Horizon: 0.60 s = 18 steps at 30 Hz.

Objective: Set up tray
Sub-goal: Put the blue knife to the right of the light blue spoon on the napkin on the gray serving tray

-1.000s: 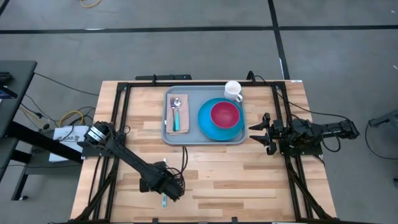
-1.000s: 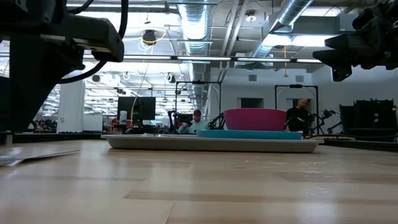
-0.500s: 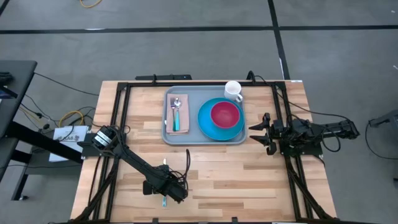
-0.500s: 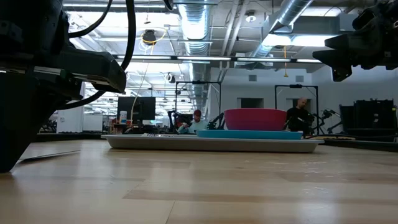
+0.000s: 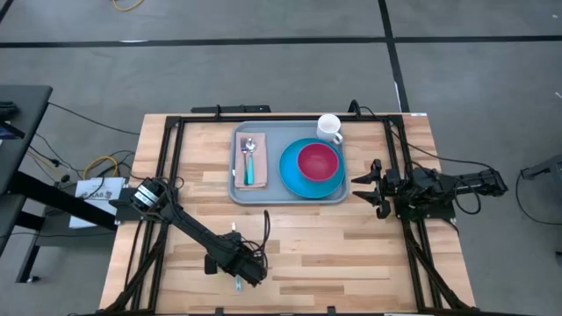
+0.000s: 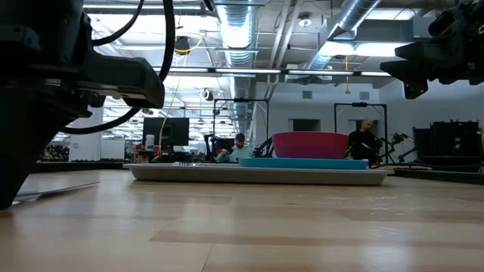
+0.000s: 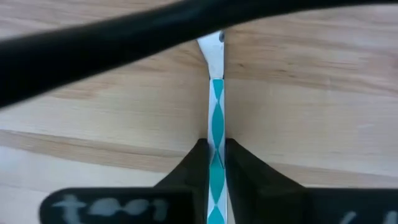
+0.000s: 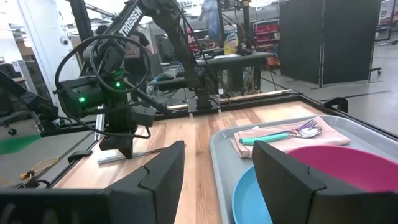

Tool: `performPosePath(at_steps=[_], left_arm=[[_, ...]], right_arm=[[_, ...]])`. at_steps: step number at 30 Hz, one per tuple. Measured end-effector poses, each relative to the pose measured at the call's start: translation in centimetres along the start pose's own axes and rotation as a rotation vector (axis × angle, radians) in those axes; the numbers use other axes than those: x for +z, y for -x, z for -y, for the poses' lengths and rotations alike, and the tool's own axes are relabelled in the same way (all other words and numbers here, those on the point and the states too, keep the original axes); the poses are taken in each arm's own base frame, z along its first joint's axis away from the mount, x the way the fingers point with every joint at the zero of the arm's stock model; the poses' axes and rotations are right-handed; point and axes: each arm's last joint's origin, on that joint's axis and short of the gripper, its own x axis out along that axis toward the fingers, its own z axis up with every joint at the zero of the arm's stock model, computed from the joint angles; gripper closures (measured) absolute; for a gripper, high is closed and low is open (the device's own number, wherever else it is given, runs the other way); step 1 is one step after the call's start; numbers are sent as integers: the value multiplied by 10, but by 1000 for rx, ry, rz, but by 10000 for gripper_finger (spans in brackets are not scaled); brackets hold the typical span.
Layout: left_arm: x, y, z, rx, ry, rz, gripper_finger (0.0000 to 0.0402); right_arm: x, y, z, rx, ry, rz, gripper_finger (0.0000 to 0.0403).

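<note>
On pale wood planks, left hand [image 7: 214,163] pinching a flat teal-and-white diamond-patterned utensil handle [image 7: 216,121]; right hand [image 8: 214,168] spread.

The left hand [image 7: 214,163] pinches a teal-patterned utensil [image 7: 216,118], perhaps a knife; its far end is crossed by a dark cable [image 7: 124,43], its near end cut off.

Dark arms, black cables, "TROSSEN" lettering

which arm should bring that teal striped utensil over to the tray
Left. Its end effector is already shut on the teal striped utensil at the table's near edge; the right end effector waits open beside the tray.
</note>
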Motion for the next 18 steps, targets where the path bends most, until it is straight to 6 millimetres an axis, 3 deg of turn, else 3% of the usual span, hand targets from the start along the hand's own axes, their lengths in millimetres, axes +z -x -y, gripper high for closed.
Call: performPosePath(at_steps=[6, 10, 18], left_arm=[[5, 1, 5, -17, -22, 4, 385], [10, 13, 12, -54, -11, 90, 392], [24, 62, 28, -165, -31, 242, 392]], right_arm=[[0, 0, 0, 0, 0, 0, 221], [0, 0, 0, 0, 0, 0, 221], [0, 0, 0, -1, 0, 0, 221]])
